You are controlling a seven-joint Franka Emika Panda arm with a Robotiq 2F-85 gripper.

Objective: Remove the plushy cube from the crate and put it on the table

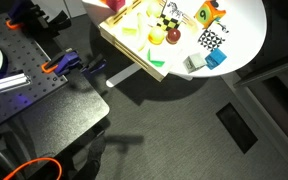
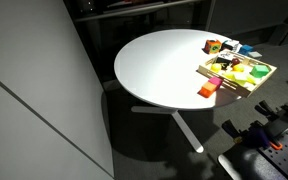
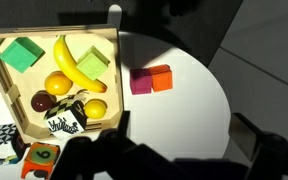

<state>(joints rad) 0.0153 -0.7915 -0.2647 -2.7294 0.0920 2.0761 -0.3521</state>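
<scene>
Two cubes, one pink and one orange, are held by nothing. The gripper [image 3: 174, 160] is only a dark shape along the bottom of the wrist view, well apart from them, and I cannot tell whether its fingers are spread or closed. The cubes sit on the white table [image 3: 189, 115], outside the crate [image 3: 118, 60] and near its side wall, as an exterior view [image 2: 207, 90] also shows. Inside the crate lie a banana [image 3: 72, 62], green blocks [image 3: 22, 54] and round fruits [image 3: 57, 83].

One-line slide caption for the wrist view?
Pink cube and orange cube sit on round white table beside shallow pale-wood crate holding yellow toy banana and green blocks.
</scene>
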